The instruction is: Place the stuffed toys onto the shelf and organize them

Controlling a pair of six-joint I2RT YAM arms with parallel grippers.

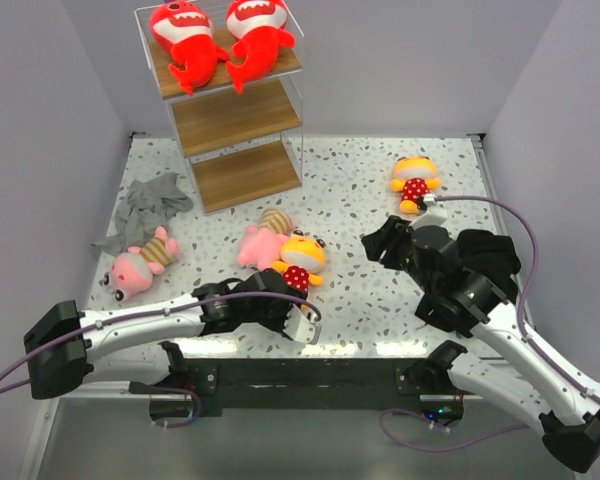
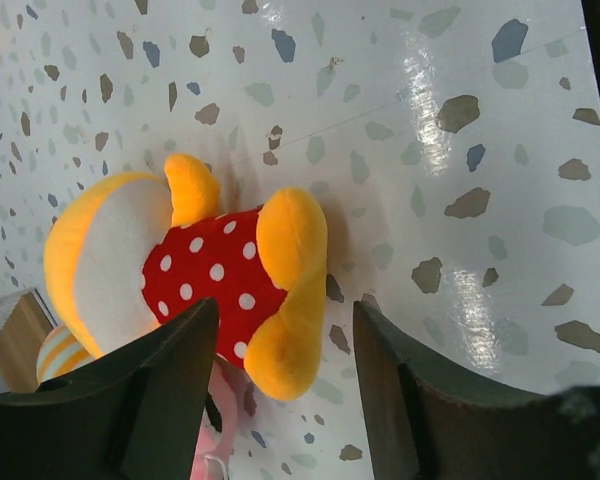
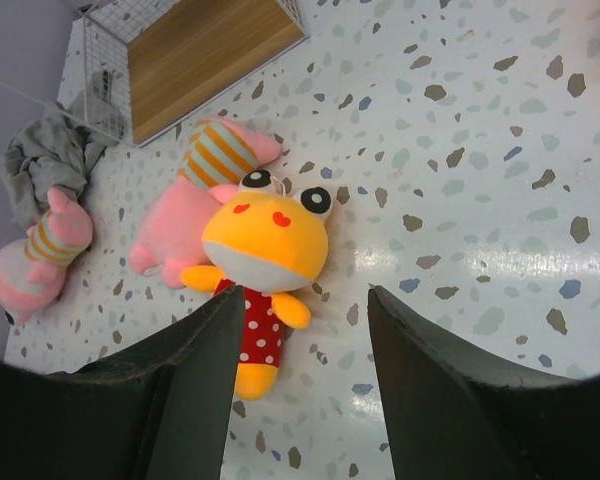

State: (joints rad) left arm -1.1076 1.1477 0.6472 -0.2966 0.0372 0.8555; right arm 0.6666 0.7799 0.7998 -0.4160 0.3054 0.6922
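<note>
Two red sharks (image 1: 220, 40) lie on the top board of the shelf (image 1: 242, 118) at the back left. A yellow toy in red polka dots (image 1: 300, 262) lies mid-table against a pink striped toy (image 1: 262, 240). It also shows in the left wrist view (image 2: 210, 270) and the right wrist view (image 3: 263, 262). My left gripper (image 1: 302, 318) is open just in front of its legs, one leg between the fingers (image 2: 170, 390). A second yellow toy (image 1: 414, 182) lies far right, a second pink toy (image 1: 140, 265) at the left. My right gripper (image 1: 380, 243) is open and empty, right of the middle toys.
A grey cloth (image 1: 148, 205) lies crumpled at the left beside the shelf's bottom board. Grey walls close the table on left, back and right. The shelf's middle board (image 1: 235, 118) and bottom board (image 1: 245, 175) hold nothing.
</note>
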